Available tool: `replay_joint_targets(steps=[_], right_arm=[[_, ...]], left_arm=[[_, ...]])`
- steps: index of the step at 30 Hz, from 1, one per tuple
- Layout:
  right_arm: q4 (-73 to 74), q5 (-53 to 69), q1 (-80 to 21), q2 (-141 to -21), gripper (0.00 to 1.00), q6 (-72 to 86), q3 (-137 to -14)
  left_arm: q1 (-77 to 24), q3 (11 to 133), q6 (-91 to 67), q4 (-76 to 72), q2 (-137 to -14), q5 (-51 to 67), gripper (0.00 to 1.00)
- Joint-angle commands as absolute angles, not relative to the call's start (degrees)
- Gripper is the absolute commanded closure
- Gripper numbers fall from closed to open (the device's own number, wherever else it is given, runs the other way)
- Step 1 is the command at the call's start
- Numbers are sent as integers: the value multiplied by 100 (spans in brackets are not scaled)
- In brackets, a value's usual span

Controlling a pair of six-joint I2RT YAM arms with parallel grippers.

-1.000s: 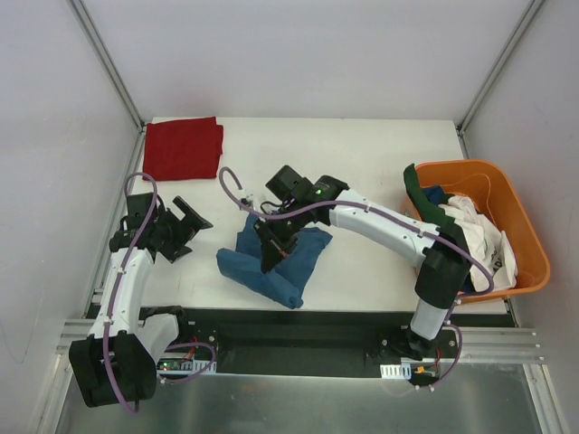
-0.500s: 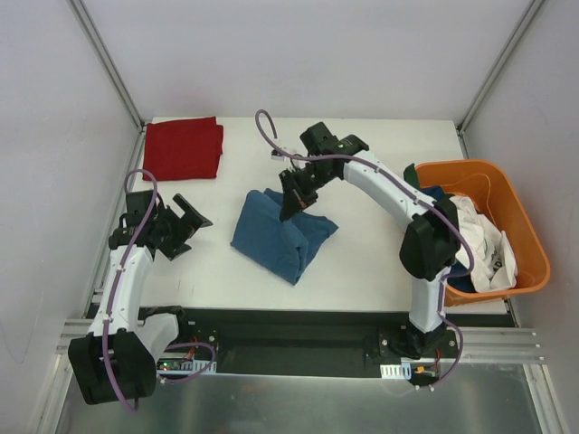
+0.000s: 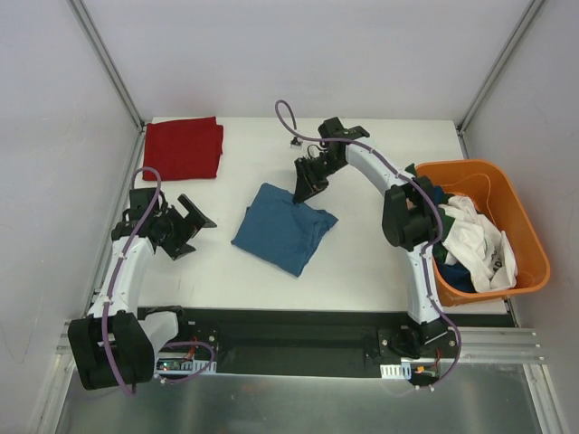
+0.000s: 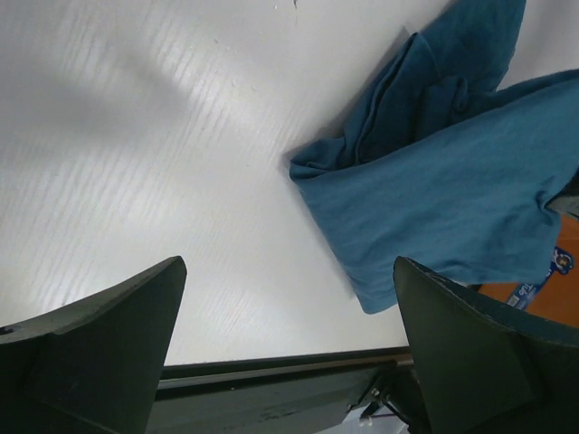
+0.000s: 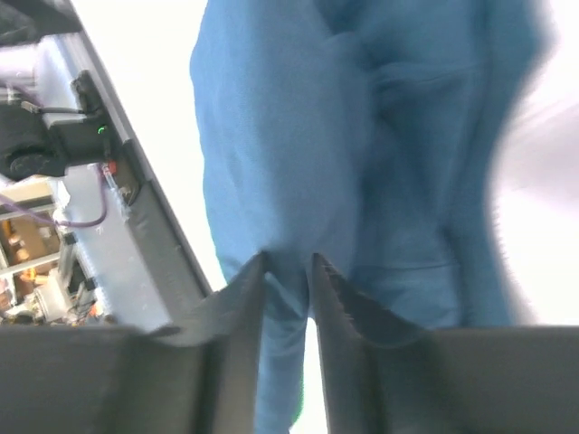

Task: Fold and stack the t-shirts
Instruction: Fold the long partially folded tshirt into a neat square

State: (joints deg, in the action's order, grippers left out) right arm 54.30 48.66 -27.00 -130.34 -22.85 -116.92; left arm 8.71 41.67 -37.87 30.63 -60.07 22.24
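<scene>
A teal-blue t-shirt [image 3: 285, 228] lies roughly folded, flat on the white table [image 3: 380, 163], near its middle. My right gripper [image 3: 308, 188] hovers at its far edge. In the right wrist view the right gripper [image 5: 289, 260] has its fingers a narrow gap apart, with the teal shirt [image 5: 298, 136] lying beyond them, not pinched. A folded deep red t-shirt [image 3: 184, 147] rests at the far left corner. My left gripper [image 3: 192, 233] stands wide open left of the teal shirt; the left wrist view shows the left gripper [image 4: 289, 271] empty, with the teal shirt [image 4: 452, 199] to its upper right.
An orange basket [image 3: 507, 181] sits at the right edge of the table, holding white t-shirts [image 3: 475, 240], a blue one, and a dark green one [image 3: 418, 194] draped over its rim. The table's black front rail [image 3: 298, 318] runs along the near edge.
My right gripper dragged the teal shirt's edge away from the arms, spreading it flat, then parted its fingers and let go. The left arm has barely moved.
</scene>
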Motion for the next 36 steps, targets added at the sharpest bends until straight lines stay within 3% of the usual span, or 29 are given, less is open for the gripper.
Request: replay_joint_targets(steps=[1,4,9,12,15,23,27,36], right_arm=[[5300,4712,-2558,-13490,54,-2497,-12277],[5344,4325,-2470,-13649,40,-2373,-12655],[5335,3430,-2400,-13177,29,-2224,-12877],[5309,2726,-2399,-12633,3,-2049,-12675],[5230,2557,-2408,-11922,3,-1646,-12087],[2990,4438,-2820,-9591,4,-194,-8425],[2707,4439,-3199,-9720,3,-123,-8191],[3032,3902,-2953,-11091,4,-193,-8893]], left_arm=[[791,4298,-3674,2857,-6187,2672,1],[555,4368,-3691,2813,-6214,2663,1],[-226,4614,-3805,2672,-6389,2532,1],[-614,4860,-3911,2550,-6583,2487,1],[-905,5062,-3981,2392,-6750,2478,1],[-1352,5563,-4148,1846,-7460,2979,1],[-1599,5888,-4201,1767,-7883,3050,1],[-1696,6591,-4096,1688,-9113,3207,1]])
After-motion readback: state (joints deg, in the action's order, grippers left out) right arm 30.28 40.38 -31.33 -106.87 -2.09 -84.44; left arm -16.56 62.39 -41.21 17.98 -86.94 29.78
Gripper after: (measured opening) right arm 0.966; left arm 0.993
